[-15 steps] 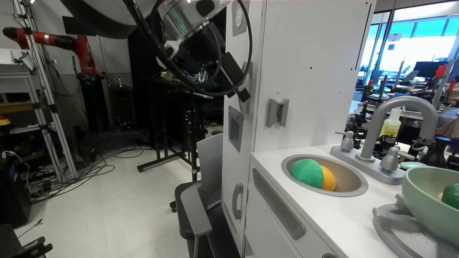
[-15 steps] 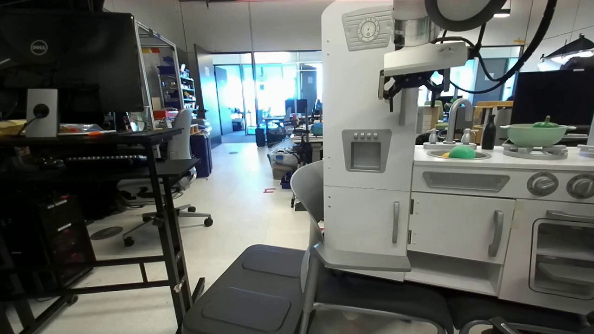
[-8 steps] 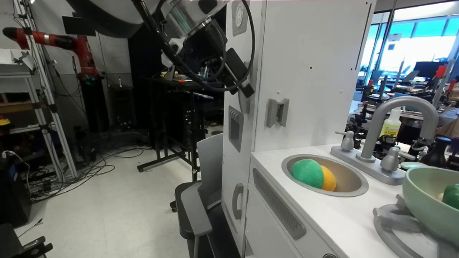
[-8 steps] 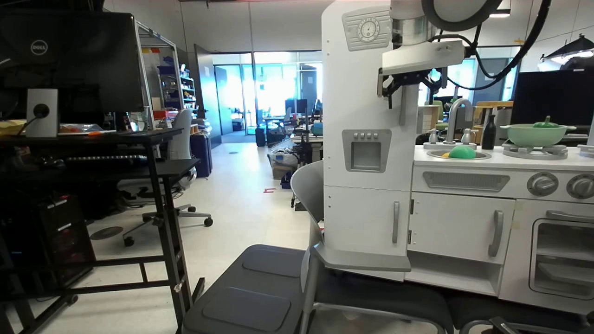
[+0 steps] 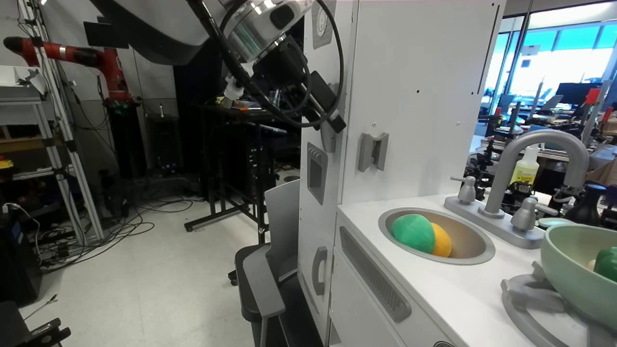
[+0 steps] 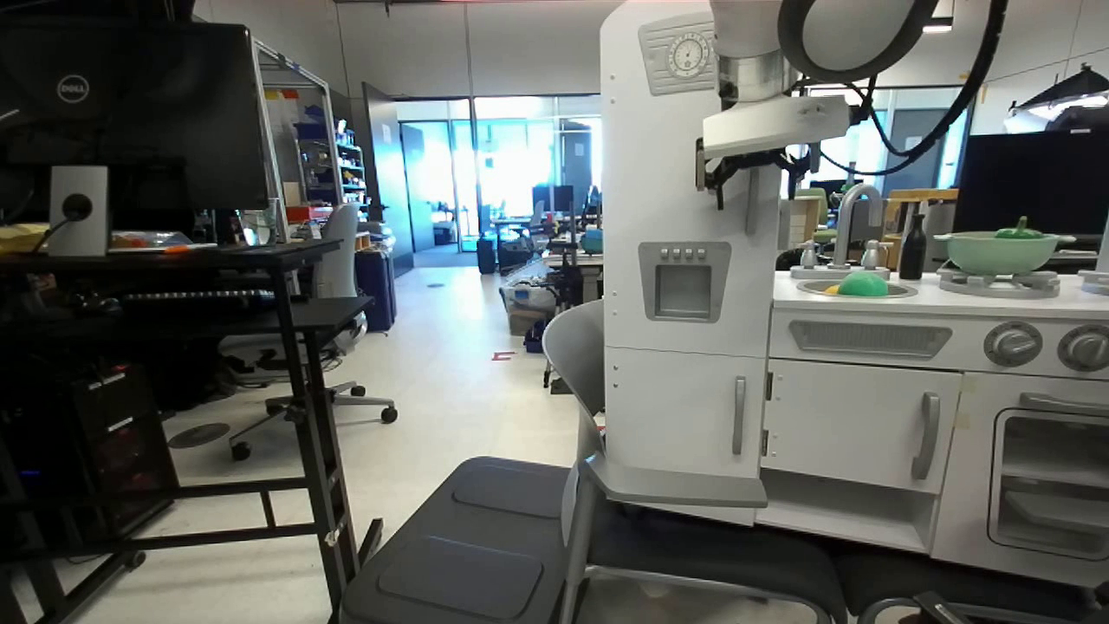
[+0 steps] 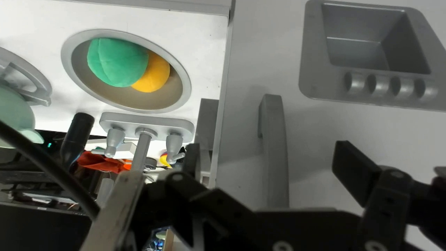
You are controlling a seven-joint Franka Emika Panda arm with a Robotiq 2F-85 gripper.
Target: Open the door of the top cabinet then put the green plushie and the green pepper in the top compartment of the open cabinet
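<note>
1 gripper: spread wide near handle, holding nothing
Top door: closed
Green plushie: in sink
Pepper: in bowl

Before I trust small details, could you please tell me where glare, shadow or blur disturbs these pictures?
In both exterior views, the windows are partly washed out white; in an exterior view, bright reflections mark the arm's metal collar; in the wrist view, soft shadows fall on the white door beside its grey handle, and the gripper looks blurred, probably out of focus.
</note>
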